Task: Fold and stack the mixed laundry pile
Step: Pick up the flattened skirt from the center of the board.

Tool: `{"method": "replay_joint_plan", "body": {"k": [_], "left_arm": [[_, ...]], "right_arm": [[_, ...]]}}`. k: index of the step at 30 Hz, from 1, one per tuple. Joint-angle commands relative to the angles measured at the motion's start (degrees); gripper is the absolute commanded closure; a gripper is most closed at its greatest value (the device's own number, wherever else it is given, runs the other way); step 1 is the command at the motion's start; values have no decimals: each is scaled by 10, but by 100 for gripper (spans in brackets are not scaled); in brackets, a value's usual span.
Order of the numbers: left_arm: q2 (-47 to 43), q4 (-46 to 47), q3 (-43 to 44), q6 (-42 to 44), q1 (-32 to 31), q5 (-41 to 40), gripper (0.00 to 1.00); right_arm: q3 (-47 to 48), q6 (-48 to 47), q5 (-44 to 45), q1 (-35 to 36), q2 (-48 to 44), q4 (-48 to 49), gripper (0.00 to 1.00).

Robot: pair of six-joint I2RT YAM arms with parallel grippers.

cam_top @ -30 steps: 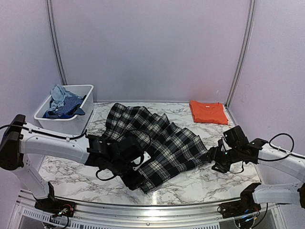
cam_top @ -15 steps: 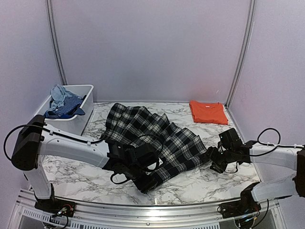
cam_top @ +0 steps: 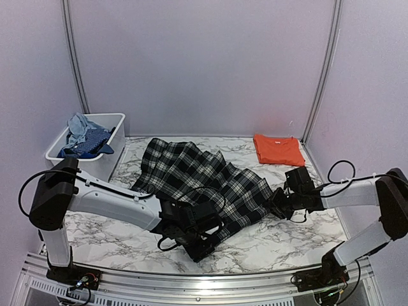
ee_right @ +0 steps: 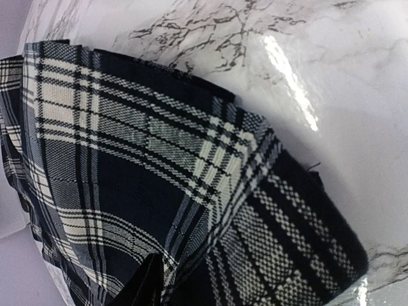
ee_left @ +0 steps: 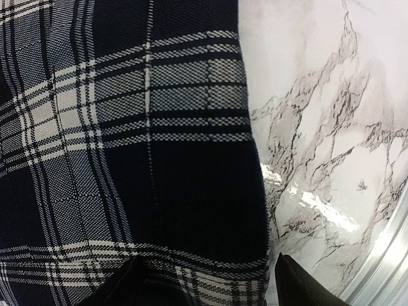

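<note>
Black-and-white plaid piece (cam_top: 191,172) lay spread on marble table (cam_top: 280,245), left gripper (ee_left: 207,287) over its near corner with jaws spread, right gripper (cam_top: 277,205) at its right edge, we could not tell that grip, orange T-shirt (cam_top: 278,150) folded far right.

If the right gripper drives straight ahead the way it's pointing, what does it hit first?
The black-and-white plaid piece. The right gripper points left at the cloth's right-hand edge, and the wrist view shows that cloth directly ahead of the fingertips. It may be touching now; depth is unclear.
</note>
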Motion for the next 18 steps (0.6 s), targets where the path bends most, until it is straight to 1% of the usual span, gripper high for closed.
{"method": "replay_joint_plan", "body": {"k": [1,3,5,7,10,13,16,18], "left_arm": [[22,-39,13,21,-21,-27,27],[24,-46,20,23,-26,-40,32],[26,-54,26,22,-31,-52,43],[23,-55,30,20,-31,-60,58],[10,-55,41,30,-31,-51,78],[-2,-54,64,51,-32,-17,92],[-4,-54,94,67,-36,21,100],[-5,-53,121,78,-41,61,100]], "right_arm": [[25,7,-10,-3,22,12,69],[30,6,-11,-3,17,6,80],[34,6,-11,-3,7,-2,90],[41,3,-5,-4,-12,-19,100],[56,1,14,-4,-55,-62,100],[65,2,40,-7,-113,-118,100],[72,-3,63,-18,-177,-205,100],[75,-2,77,-25,-225,-261,100]]}}
